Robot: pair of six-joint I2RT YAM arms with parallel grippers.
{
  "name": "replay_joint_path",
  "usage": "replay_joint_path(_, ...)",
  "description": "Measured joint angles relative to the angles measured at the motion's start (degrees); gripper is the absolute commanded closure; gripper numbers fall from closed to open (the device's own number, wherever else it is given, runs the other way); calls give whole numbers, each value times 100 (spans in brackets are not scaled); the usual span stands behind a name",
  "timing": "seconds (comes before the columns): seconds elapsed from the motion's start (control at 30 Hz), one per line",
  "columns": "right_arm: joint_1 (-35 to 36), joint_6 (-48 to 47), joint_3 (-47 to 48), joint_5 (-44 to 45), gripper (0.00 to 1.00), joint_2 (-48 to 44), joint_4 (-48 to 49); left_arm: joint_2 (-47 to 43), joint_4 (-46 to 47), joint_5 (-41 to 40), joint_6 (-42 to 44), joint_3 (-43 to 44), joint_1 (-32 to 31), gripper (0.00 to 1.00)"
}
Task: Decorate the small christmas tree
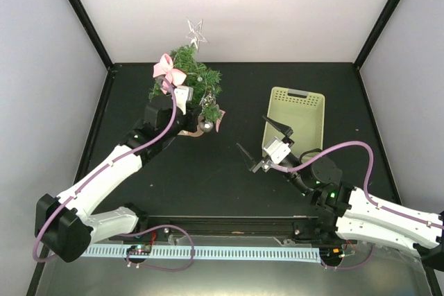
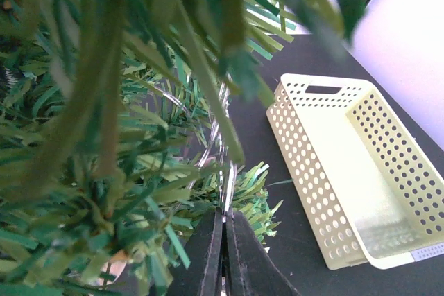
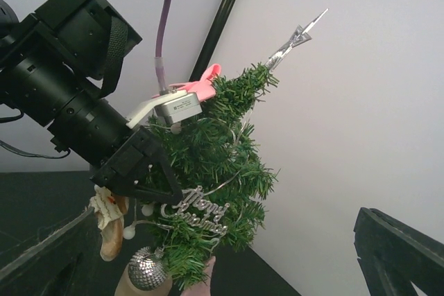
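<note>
The small christmas tree [image 1: 195,82] stands at the back left with a silver star [image 1: 195,32] on top and a pink bow [image 1: 166,67]. My left gripper [image 1: 194,105] is pushed into its branches. In the left wrist view that gripper [image 2: 223,217] is shut on a thin silver strip among the needles. The right wrist view shows this is the silver "Merry Christmas" ornament [image 3: 198,213] on the tree [image 3: 229,136], held at its left end. A silver ball [image 3: 147,268] hangs low. My right gripper [image 1: 253,133] is open and empty, right of the tree.
A pale green perforated basket [image 1: 309,112] lies at the back right, just behind my right gripper; it looks empty in the left wrist view [image 2: 305,164]. White walls with black corner posts close in the table. A small beige figure [image 3: 109,230] hangs at the tree's lower left.
</note>
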Motion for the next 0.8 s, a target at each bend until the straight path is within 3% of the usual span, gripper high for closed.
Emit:
replay_joint_path(0.43, 0, -37, -42, 2, 0, -37, -74, 31, 13, -11, -46, 0, 0, 79)
replay_joint_path(0.8, 0, -37, -42, 2, 0, -37, -83, -66, -66, -160, -48, 66, 0, 70)
